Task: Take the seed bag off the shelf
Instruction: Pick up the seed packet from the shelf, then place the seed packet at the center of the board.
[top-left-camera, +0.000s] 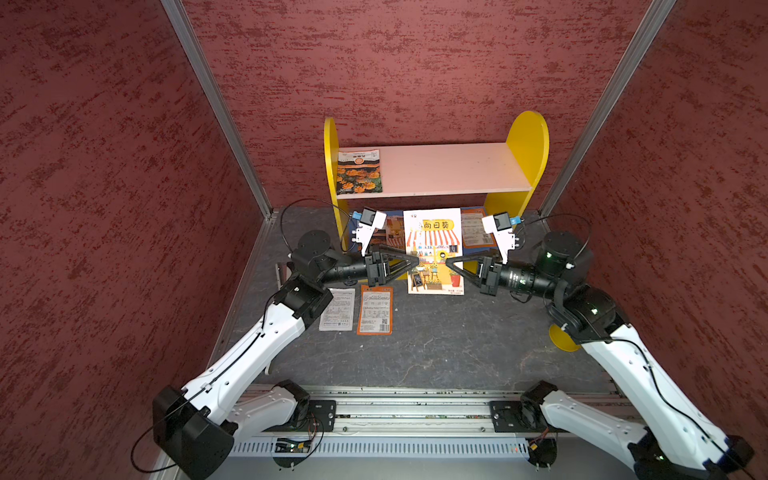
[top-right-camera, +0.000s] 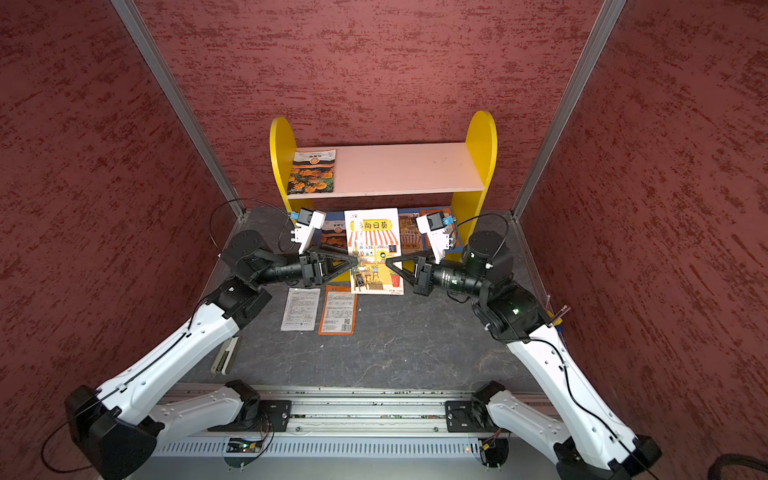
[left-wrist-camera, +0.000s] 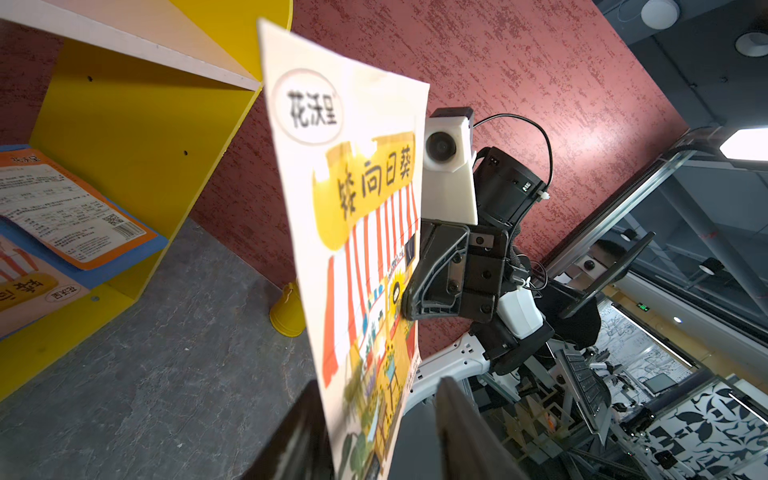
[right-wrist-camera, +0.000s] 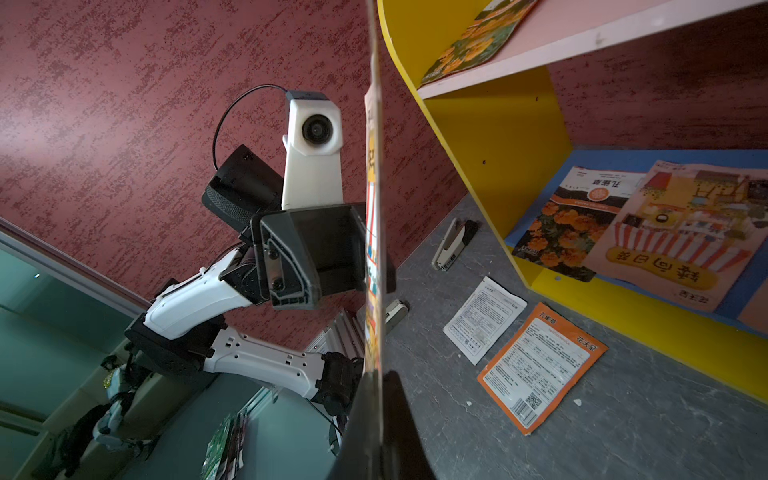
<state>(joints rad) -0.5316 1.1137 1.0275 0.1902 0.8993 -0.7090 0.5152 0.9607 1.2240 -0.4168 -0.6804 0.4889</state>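
Note:
The seed bag (top-left-camera: 434, 249) (top-right-camera: 374, 249), white with a striped shop and sunflowers printed on it, hangs upright in the air in front of the shelf (top-left-camera: 449, 166) (top-right-camera: 399, 166). My right gripper (top-left-camera: 449, 262) (right-wrist-camera: 380, 382) is shut on its right edge, and in the right wrist view the bag (right-wrist-camera: 372, 208) shows edge-on between the jaws. My left gripper (top-left-camera: 415, 261) (left-wrist-camera: 376, 390) is at the bag's left edge and stands open. In the left wrist view the bag (left-wrist-camera: 357, 228) lies against one finger, with a gap to the other.
A marigold bag (top-left-camera: 359, 172) lies on the pink upper board, and more bags (right-wrist-camera: 673, 232) lie on the blue lower board. A white bag (top-left-camera: 337, 309) and an orange bag (top-left-camera: 375, 309) lie on the grey floor. A small yellow pen cup stands at the right.

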